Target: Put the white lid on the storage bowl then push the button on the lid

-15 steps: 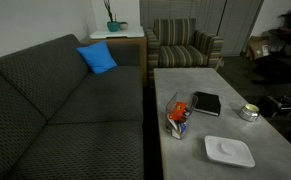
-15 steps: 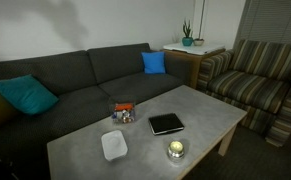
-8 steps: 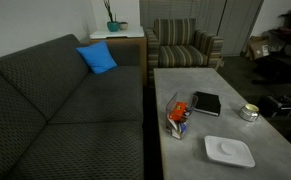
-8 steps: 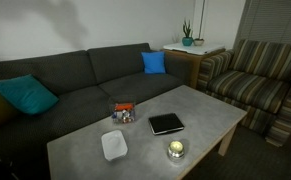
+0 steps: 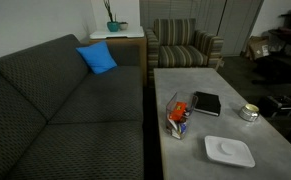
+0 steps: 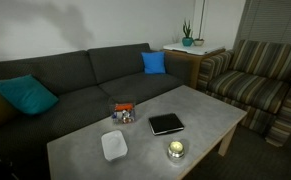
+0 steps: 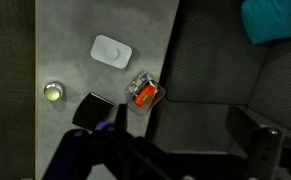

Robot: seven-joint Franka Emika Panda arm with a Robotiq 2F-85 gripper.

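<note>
While the end effector (image 7: 185, 140) hangs released, apparently high overhead, white lid (image 7: 112, 50) well apart, storage bowl (image 7: 145, 93) nearer.

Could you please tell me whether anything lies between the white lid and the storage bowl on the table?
Nothing visible does. The flat white rounded-square plastic lid lies apart from the small clear squarish storage bowl; the flat black book and small round silvery tin sit off to one side of that gap.
</note>
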